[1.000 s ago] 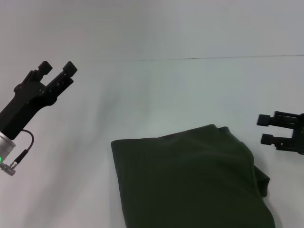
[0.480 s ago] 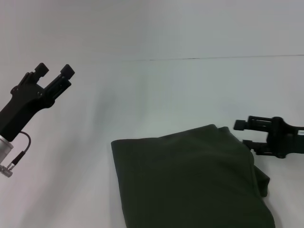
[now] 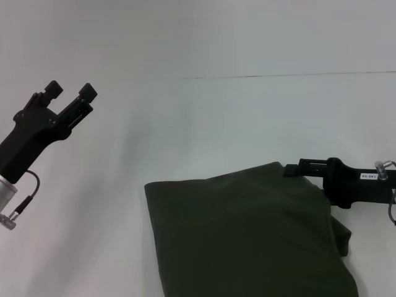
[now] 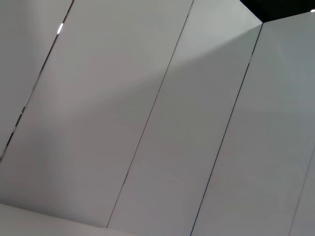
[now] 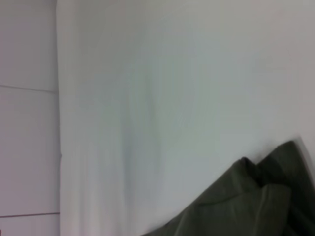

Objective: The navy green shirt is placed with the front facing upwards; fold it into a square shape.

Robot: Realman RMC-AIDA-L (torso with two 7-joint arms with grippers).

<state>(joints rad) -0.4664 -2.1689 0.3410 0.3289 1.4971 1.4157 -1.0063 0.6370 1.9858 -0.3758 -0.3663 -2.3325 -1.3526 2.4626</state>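
**Folded shirt on white table, right jaws at its far corner**

Surface: plain white table (image 3: 204,124), with one thin dark seam running across its far part. Room: pale panelled wall with narrow dark joints, seen in both wrist views.

Item: the navy green shirt (image 3: 247,238), dark olive, lying folded into a rough rectangle at the near right of the table (no print or collar shows). Its long axis runs from the far right corner toward the near edge; the right side is bunched into a thick fold.

Right gripper (image 3: 292,168): low over the table, reaching in from the right, tips at the shirt's far right corner; its jaws are mostly open.

Left gripper (image 3: 70,91): raised at the far left, well apart from the shirt, jaws parted and holding nothing.
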